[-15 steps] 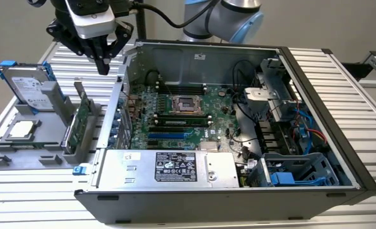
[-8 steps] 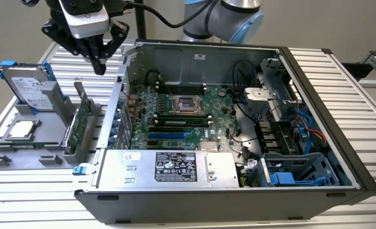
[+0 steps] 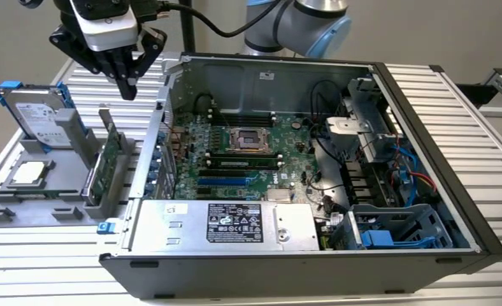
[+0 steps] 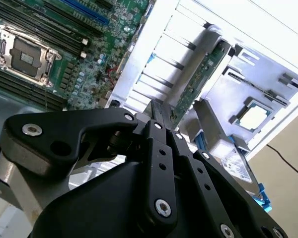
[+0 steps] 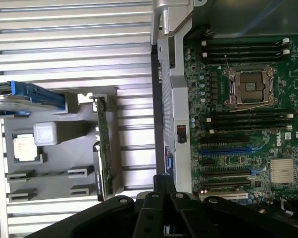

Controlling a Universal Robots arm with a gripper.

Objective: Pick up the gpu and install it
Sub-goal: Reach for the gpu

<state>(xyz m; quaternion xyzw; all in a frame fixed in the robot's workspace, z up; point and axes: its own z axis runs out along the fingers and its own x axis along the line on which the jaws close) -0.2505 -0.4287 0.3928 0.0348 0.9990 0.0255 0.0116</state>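
The gpu (image 3: 106, 167) stands on edge in a grey holder (image 3: 30, 213), at the exterior view's left of the open computer case. It is a thin green board with a silver end bracket. Both wrist views catch it as a narrow strip (image 4: 198, 84) (image 5: 103, 148). My gripper (image 3: 129, 89) hangs in the air above the holder's far end, well over the card and not touching it. Its black fingers meet in a point with nothing between them, as the second wrist view (image 4: 156, 108) and first wrist view (image 5: 164, 182) also show.
The open case (image 3: 421, 159) holds a green motherboard (image 3: 234, 153) with slots and a power supply (image 3: 225, 223) at the front. In the holder stand a silver hard drive with a blue frame (image 3: 39, 118) and a processor chip (image 3: 30, 172). A slatted metal table (image 3: 55, 268) lies beneath.
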